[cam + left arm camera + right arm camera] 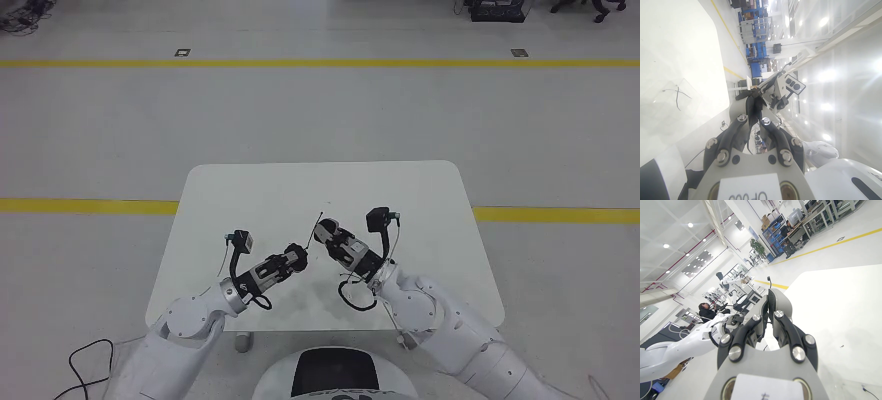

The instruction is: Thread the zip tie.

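While right claw [768, 295] pinches zip tie [769, 283], end juts just beyond.

Pretty bright all round, ceiling lights [824, 21] flare hard and the tabletop [677, 47] is washed out white, wrist views bend at edges.

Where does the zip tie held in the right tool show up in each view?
Top view: zip tie, a thin dark line sticking out of the right tool.
Right wrist view: its head pokes out past the shut fingertips.
Left wrist view: too blurred to tell, ahead of the left tool.
Shared landmark: the yellow floor line beyond the white table.
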